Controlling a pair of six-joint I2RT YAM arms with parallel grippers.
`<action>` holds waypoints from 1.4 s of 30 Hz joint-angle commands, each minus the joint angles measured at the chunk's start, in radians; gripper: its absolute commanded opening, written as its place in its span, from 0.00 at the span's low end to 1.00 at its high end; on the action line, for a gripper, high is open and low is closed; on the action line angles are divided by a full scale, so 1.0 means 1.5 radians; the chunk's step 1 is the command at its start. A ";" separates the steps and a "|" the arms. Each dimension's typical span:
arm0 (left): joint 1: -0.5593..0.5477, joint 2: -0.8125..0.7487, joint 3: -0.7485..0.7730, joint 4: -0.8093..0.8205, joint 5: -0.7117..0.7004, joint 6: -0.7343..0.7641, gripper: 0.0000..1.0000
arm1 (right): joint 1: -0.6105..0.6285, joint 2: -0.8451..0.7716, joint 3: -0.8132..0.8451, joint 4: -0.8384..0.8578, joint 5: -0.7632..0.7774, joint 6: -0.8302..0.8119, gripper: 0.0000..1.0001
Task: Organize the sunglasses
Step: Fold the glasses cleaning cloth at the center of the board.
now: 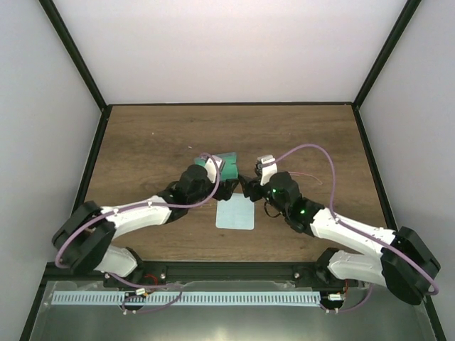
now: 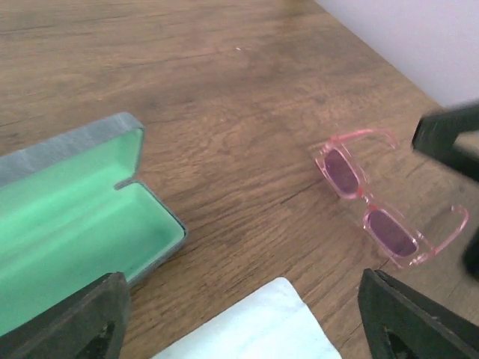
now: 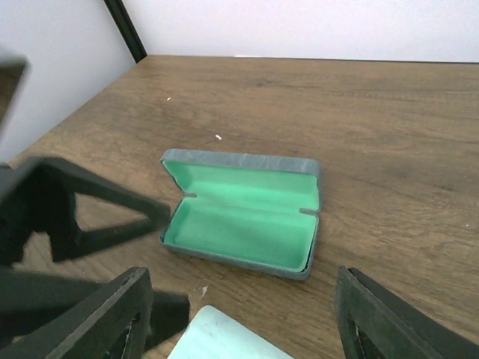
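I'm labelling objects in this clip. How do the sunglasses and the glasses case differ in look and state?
The sunglasses are see-through pink with dark tinted lenses, while the case is opaque, grey outside and green inside. The sunglasses lie with their arms unfolded, and the case lies with its lid open and nothing in it. Both rest on the wooden table, apart from each other.

Bare tabletop [image 2: 224,112] lies between case [image 2: 67,224] and sunglasses [image 2: 370,202], cloth [image 2: 254,325] nearby.
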 commanded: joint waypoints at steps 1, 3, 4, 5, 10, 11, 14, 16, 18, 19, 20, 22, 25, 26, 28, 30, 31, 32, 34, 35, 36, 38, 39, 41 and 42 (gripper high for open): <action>-0.015 -0.071 0.071 -0.181 -0.103 -0.026 0.90 | -0.008 -0.001 0.003 -0.002 -0.038 -0.014 0.69; -0.034 -0.093 0.107 -0.255 -0.162 -0.045 0.99 | -0.008 -0.002 -0.002 0.009 -0.054 -0.016 0.68; -0.049 -0.098 0.130 -0.298 -0.201 -0.050 1.00 | -0.008 -0.001 -0.003 0.015 -0.062 -0.017 0.68; -0.067 -0.098 0.159 -0.351 -0.236 -0.052 1.00 | -0.008 0.001 0.000 0.016 -0.069 -0.018 0.67; -0.104 -0.049 0.242 -0.510 -0.203 -0.063 1.00 | -0.008 0.011 -0.001 0.015 -0.107 -0.005 0.64; -0.105 -0.041 0.246 -0.516 -0.192 -0.053 1.00 | -0.008 0.015 -0.004 0.016 -0.111 -0.004 0.64; -0.102 -0.026 0.219 -0.496 -0.204 -0.012 0.88 | -0.008 0.015 -0.015 0.007 -0.095 0.002 0.63; -0.097 -0.006 0.213 -0.507 -0.227 -0.004 0.79 | -0.008 -0.002 -0.022 -0.018 -0.054 0.016 0.62; -0.096 0.003 0.208 -0.517 -0.240 -0.002 0.79 | -0.008 -0.033 -0.039 -0.041 -0.007 0.038 0.62; -0.095 0.003 0.204 -0.517 -0.242 0.002 0.79 | -0.008 -0.052 -0.048 -0.050 0.018 0.047 0.62; -0.093 0.004 0.200 -0.516 -0.244 0.003 0.79 | -0.008 -0.069 -0.058 -0.055 0.040 0.053 0.62; -0.078 0.008 0.197 -0.505 -0.220 0.006 0.79 | -0.008 -0.094 -0.069 -0.059 0.082 0.056 0.62; -0.022 0.024 0.179 -0.473 -0.123 0.017 0.79 | -0.009 -0.105 -0.055 -0.058 0.108 0.047 0.62; 0.001 0.030 0.170 -0.458 -0.087 0.020 0.79 | -0.009 -0.103 -0.051 -0.055 0.109 0.042 0.62; 0.041 0.040 0.151 -0.426 -0.025 0.023 0.79 | -0.013 -0.091 -0.035 -0.041 0.107 0.029 0.62; 0.053 0.048 0.143 -0.409 0.001 0.030 0.73 | -0.027 -0.066 -0.018 -0.022 0.087 0.018 0.62; 0.054 0.050 0.141 -0.399 0.011 0.035 0.69 | -0.039 -0.050 -0.007 -0.015 0.071 0.015 0.62; 0.053 0.054 0.140 -0.393 0.015 0.041 0.63 | -0.050 -0.032 0.006 -0.010 0.054 0.011 0.63; 0.053 0.062 0.139 -0.385 0.012 0.050 0.56 | -0.065 0.004 0.031 -0.004 0.030 0.004 0.63; 0.054 0.068 0.139 -0.382 0.013 0.056 0.54 | -0.069 0.018 0.039 0.001 0.023 0.001 0.63; 0.054 0.074 0.140 -0.380 0.018 0.061 0.50 | -0.072 0.030 0.042 0.008 0.018 -0.001 0.63; 0.054 0.089 0.138 -0.369 0.035 0.073 0.38 | -0.076 0.046 0.043 0.023 0.003 -0.005 0.63; 0.054 0.096 0.140 -0.370 0.039 0.079 0.32 | -0.077 0.053 0.042 0.028 0.000 -0.006 0.63; 0.053 0.109 0.142 -0.372 0.037 0.083 0.29 | -0.083 0.061 0.040 0.032 -0.004 -0.009 0.63; 0.053 0.113 0.142 -0.371 0.034 0.084 0.30 | -0.086 0.063 0.040 0.033 -0.007 -0.010 0.63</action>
